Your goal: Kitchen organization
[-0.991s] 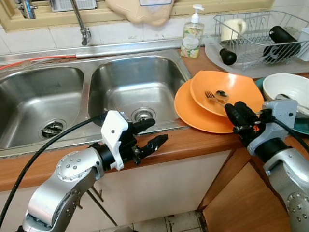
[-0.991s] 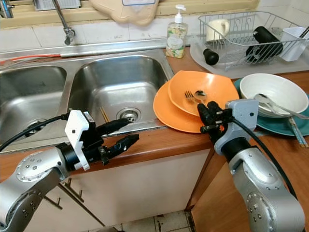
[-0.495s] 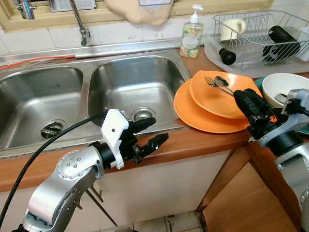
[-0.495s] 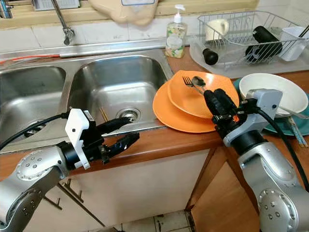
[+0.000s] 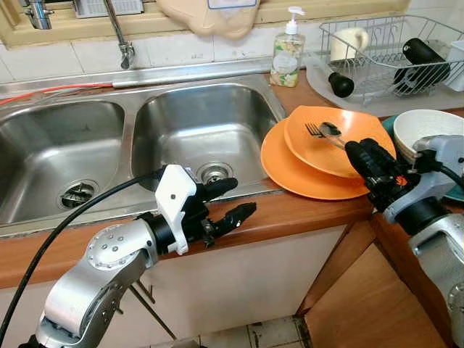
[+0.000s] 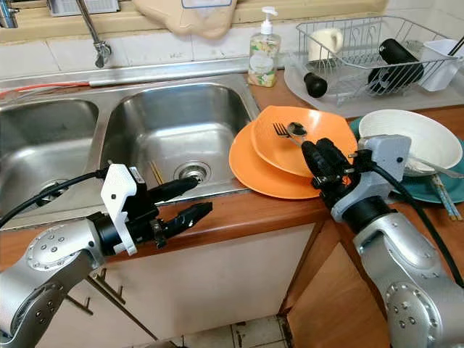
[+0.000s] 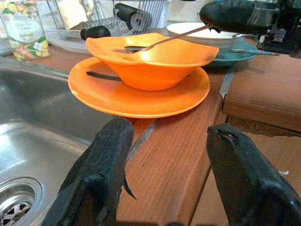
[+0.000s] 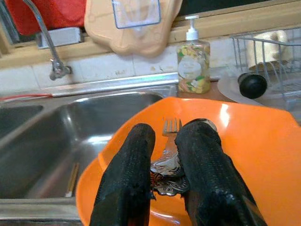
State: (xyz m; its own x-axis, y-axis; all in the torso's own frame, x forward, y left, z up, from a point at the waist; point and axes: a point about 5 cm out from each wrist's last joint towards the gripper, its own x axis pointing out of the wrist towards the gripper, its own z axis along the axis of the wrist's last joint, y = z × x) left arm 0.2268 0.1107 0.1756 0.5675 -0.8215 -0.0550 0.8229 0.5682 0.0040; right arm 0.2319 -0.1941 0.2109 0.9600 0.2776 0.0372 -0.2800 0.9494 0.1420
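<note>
Fork (image 5: 314, 130) and spoon (image 5: 330, 131) handles clenched in right gripper (image 5: 360, 157) over orange bowl (image 5: 319, 148); lift level, grip firm. Left gripper (image 5: 228, 201) released, idle.

A home kitchen: double steel sink (image 5: 138, 145), dish rack (image 5: 388, 54) (soap bottle (image 5: 288, 51) between).

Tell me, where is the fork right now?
The fork is over the orange bowl on the counter right of the sink, beside a spoon; the right gripper is shut on both handles.
</note>
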